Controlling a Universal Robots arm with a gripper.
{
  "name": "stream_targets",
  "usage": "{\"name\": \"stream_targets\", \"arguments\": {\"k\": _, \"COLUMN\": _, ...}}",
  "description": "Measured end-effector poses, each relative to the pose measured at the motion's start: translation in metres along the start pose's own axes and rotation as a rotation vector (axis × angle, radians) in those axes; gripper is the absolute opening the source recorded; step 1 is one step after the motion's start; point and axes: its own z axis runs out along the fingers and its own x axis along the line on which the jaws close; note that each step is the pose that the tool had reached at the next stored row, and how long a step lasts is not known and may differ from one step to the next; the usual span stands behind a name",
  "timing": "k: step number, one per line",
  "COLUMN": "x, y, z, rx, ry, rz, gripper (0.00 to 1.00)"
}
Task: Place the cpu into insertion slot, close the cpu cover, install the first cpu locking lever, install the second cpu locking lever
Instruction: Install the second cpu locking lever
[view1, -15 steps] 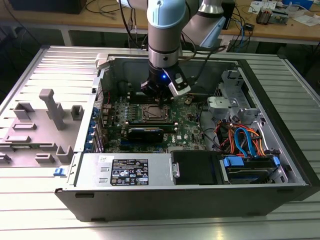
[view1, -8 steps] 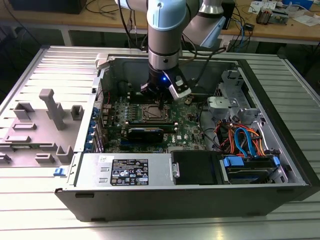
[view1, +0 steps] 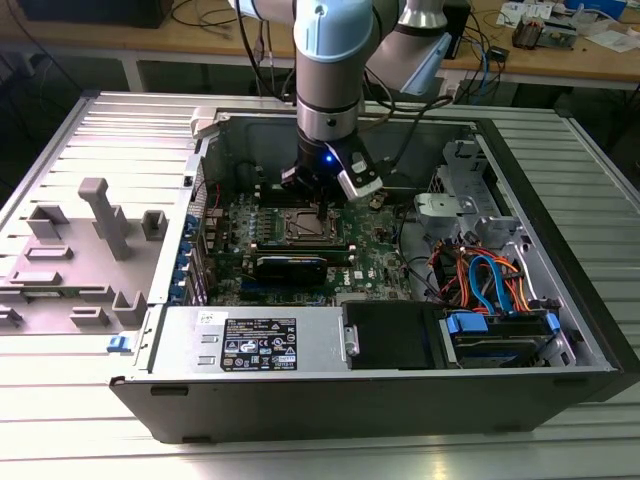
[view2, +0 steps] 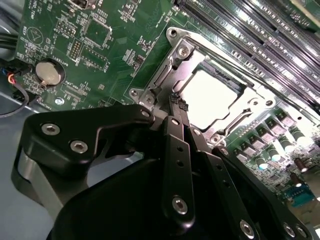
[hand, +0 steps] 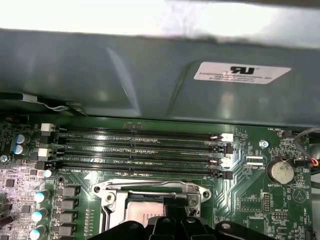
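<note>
One big open computer case (view1: 180, 400) lies on a ribbed metal table (view1: 60, 130), with the robot arm (view1: 330, 70) reaching down into it from twelve o'clock in the exterior view. Inside the case, the green motherboard (view1: 225, 250) fills the middle, and a bunch of orange and blue cables (view1: 485, 280) sits at three o'clock from it. Long dark memory slots (hand: 140, 152) run across the board next to the insertion slot (view2: 172, 35). That slot has a shiny silver rim. The cpu cover (view2: 182, 62) lies flat over it, and the pale top of the cpu (view2: 207, 95) shows through the cover's square window. The gripper (view2: 178, 104) is down at one edge of the cover, with its black fingers (view2: 176, 145) pressed close together. They do not pinch anything. A round coin battery (view2: 48, 72) sits on the board, well apart from the slot.
</note>
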Motion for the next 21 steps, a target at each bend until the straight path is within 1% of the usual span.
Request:
{"name": "stream_targets", "arguments": {"k": 3, "x": -0.0002, "y": 0.0004, "z": -0.0039, "rx": 0.0001, "ry": 0.0000, "rz": 0.000, "gripper": 0.11}}
{"name": "stream_targets", "arguments": {"k": 6, "x": -0.0002, "y": -0.0009, "z": -0.0046, "rx": 0.0011, "ry": 0.0001, "rz": 0.000, "gripper": 0.11}}
{"name": "stream_targets", "arguments": {"k": 8, "x": 0.0000, "y": -0.0022, "z": -0.0044, "rx": 0.0055, "ry": 0.0003, "rz": 0.000, "gripper": 0.11}}
{"name": "stream_targets", "arguments": {"k": 9, "x": 0.0000, "y": -0.0033, "z": -0.0045, "rx": 0.0172, "ry": 0.0010, "rz": -0.001, "gripper": 0.11}}
{"name": "stream_targets", "arguments": {"k": 10, "x": 0.0000, "y": -0.0036, "z": -0.0045, "rx": 0.0331, "ry": 0.0019, "rz": -0.001, "gripper": 0.11}}
{"name": "stream_targets", "arguments": {"k": 11, "x": 0.0000, "y": -0.0036, "z": -0.0045, "rx": 0.0560, "ry": 0.0032, "rz": -0.002, "gripper": 0.11}}
{"name": "stream_targets", "arguments": {"k": 12, "x": 0.0000, "y": -0.0036, "z": -0.0044, "rx": 0.0654, "ry": 0.0036, "rz": -0.003, "gripper": 0.11}}
{"name": "stream_targets", "arguments": {"k": 21, "x": 0.0000, "y": -0.0036, "z": -0.0049, "rx": 0.0662, "ry": 0.0037, "rz": -0.003, "gripper": 0.11}}
